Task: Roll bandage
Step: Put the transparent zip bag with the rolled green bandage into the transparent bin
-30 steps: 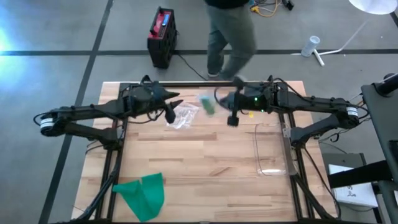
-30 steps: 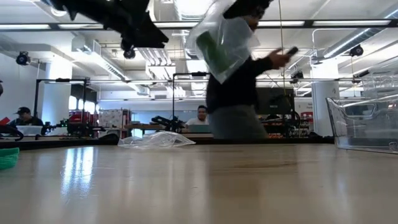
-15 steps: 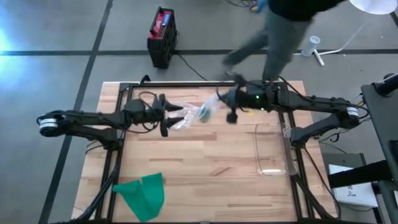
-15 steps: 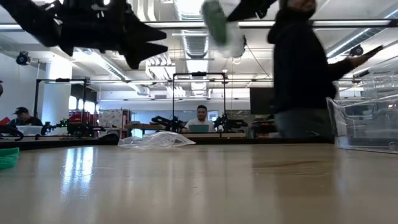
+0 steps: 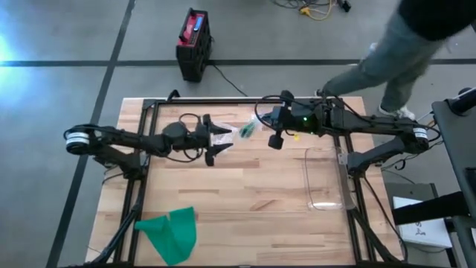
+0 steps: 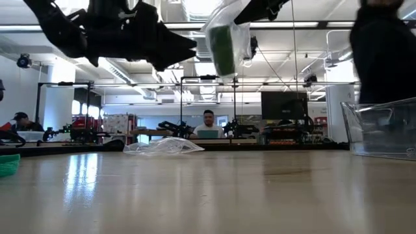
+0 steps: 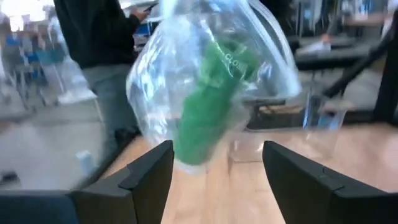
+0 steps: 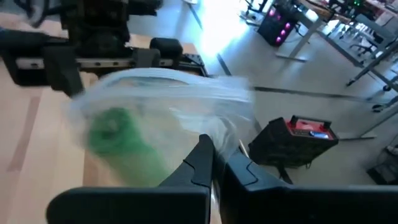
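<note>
Right hand (image 5: 262,121) is gripping a clear bag (image 5: 239,132) holding the green bandage roll (image 5: 248,129), raised above the bench (image 5: 245,201).

In the upper centre of the high view the bag is hanging from the clenched right hand, clear of the bench surface. The left hand (image 5: 220,139) is standing with its fingers spread just left of the bag, grasping nothing. A loose green bandage (image 5: 169,232) is lying at lower left; a clear container (image 5: 324,179) is sitting at right. A person (image 5: 405,45) is walking at upper right.
</note>
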### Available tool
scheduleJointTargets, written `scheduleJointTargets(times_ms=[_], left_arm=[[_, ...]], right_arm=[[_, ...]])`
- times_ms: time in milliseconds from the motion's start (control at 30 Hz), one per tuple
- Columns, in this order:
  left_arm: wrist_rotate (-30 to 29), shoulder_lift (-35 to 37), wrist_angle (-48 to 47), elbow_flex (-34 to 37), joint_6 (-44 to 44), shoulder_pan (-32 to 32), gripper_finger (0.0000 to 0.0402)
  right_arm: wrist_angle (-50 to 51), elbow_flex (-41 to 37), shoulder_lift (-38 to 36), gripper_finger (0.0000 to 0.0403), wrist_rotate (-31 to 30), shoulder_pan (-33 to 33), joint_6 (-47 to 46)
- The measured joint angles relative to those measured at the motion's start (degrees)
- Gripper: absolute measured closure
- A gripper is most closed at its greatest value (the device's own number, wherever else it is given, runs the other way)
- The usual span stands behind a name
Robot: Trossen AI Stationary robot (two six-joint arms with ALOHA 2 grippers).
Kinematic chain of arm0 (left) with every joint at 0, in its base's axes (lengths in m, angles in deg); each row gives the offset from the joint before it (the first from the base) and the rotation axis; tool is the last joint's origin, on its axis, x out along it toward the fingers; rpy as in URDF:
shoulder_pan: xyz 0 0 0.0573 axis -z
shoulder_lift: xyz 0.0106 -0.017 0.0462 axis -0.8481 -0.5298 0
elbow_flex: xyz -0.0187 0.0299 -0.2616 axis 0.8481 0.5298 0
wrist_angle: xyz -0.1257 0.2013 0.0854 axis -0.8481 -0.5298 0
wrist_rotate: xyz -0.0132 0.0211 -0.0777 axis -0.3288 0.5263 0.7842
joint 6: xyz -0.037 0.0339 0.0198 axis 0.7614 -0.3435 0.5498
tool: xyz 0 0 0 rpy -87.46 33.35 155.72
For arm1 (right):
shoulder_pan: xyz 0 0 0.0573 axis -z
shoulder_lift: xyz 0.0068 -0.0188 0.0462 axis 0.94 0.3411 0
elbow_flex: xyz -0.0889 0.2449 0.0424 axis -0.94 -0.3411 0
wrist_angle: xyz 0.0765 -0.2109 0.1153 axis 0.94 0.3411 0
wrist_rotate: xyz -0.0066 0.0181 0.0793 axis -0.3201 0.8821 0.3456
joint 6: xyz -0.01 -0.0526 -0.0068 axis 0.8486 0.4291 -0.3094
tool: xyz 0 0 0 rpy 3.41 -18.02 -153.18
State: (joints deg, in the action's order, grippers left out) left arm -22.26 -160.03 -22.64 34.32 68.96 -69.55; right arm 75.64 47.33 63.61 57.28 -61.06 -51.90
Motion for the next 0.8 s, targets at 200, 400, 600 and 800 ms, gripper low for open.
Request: scheduleJointTargets(times_ms=[200,400,600,800], left_arm=[[-0.36,-5.08,-0.73,-4.04,-11.13,2.66,0.0164],[-9.82,-8.97,-1.62,-8.97,-11.18,5.12,0.018],[-18.38,-9.91,-12.53,-13.41,-11.33,5.15,0.0208],[-21.39,-9.59,-17.76,-15.41,-11.36,5.13,0.0233]], right_arm=[[2.48,-0.22,0.0,0.0403,-0.03,0.02,-1.39],[3.01,-0.75,0.0,0.0403,-0.07,0.02,-3.23],[3.79,-0.93,0.02,0.0403,-0.04,-0.09,-3.09],[4.23,-0.94,0.02,0.0403,-0.03,-0.09,-3.09]])
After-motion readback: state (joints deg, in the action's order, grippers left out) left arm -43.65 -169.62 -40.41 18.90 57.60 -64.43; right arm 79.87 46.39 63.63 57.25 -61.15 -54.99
